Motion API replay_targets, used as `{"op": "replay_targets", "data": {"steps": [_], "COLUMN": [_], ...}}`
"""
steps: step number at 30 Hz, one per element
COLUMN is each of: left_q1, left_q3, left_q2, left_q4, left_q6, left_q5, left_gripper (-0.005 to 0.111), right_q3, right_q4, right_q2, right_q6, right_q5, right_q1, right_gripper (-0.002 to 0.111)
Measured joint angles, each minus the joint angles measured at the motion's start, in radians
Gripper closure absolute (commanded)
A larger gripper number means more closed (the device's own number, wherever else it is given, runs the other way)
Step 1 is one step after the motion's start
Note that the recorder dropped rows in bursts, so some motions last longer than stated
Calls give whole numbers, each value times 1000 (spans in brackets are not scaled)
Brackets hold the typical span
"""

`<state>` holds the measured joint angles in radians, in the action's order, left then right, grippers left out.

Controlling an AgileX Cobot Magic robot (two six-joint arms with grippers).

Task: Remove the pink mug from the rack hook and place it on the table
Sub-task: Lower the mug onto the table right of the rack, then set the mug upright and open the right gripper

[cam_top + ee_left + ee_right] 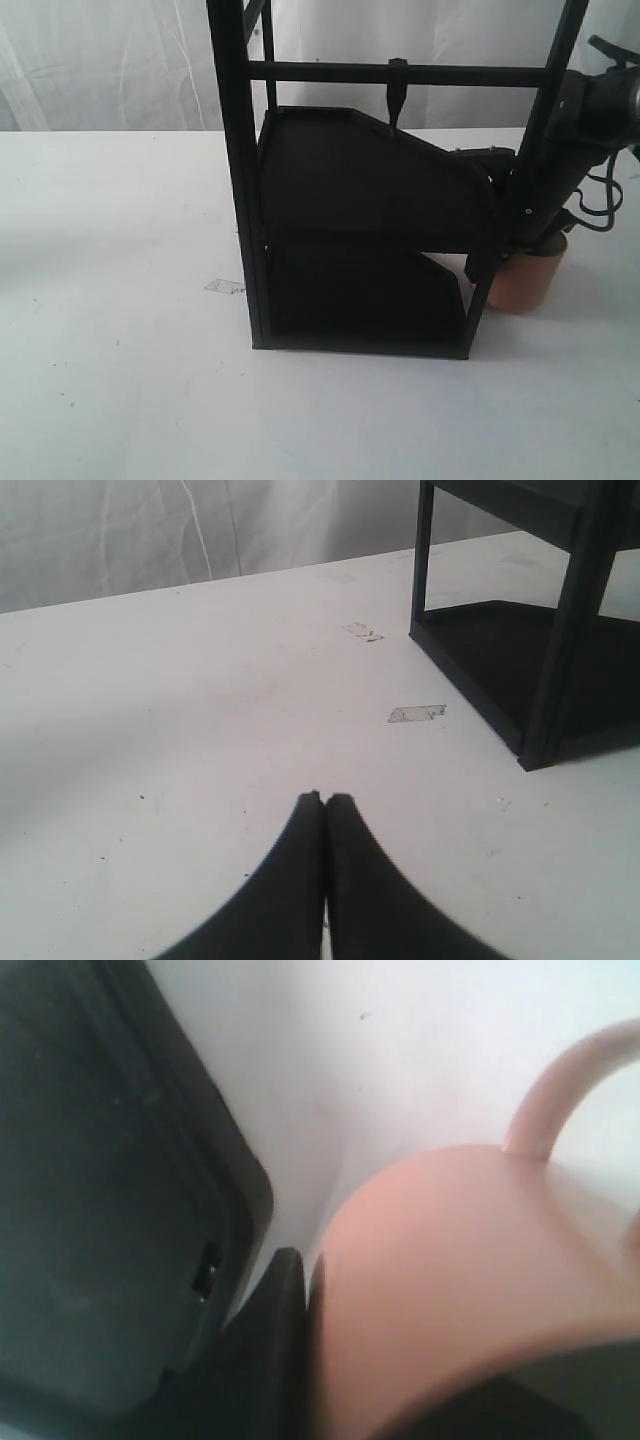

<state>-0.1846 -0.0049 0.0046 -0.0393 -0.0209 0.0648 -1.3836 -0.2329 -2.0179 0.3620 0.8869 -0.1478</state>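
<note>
The pink mug stands mouth up on the table just right of the black rack, apart from the empty rack hook on the crossbar. My right gripper reaches down onto its rim. In the right wrist view the pink mug fills much of the frame's right half, handle pointing away. One black finger lies against its outer wall and the other is hidden. So the right gripper is shut on the mug's wall. My left gripper hangs shut and empty over bare table.
The rack's two dark shelves and its front post stand well ahead of the left gripper, off to the right. A scrap of clear tape lies on the table left of the rack, also tape in the left wrist view. A white curtain hangs behind.
</note>
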Motion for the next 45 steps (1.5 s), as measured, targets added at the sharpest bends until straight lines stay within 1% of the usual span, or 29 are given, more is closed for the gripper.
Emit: {"op": "replay_targets", "data": {"steps": [4,7,14,23,42,43,45], "left_q1": [0,0,0,0,0,0,0], "left_q3": [0,0,0,0,0,0,0], "left_q2": [0,0,0,0,0,0,0], "left_q4": [0,0,0,0,0,0,0], "left_q6": [0,0,0,0,0,0,0], "left_q5": [0,0,0,0,0,0,0], "left_gripper": [107,107,107,107,107,107,107], "right_q3": [0,-1,-10,-24,-36,-36,-36], "right_q4": [4,4,16,133,134,131,123], "right_q2": [0,0,-12,-21,-32,-32,-32], "right_q6": [-2,-4,-23,-111,-115,-113,-106], "right_q5": [0,0,12,31,57,57,59], "right_q1": [-2,-2,-2,-6,-6,-6,-6], "right_gripper": [105,101,101,101,101,100,95]}}
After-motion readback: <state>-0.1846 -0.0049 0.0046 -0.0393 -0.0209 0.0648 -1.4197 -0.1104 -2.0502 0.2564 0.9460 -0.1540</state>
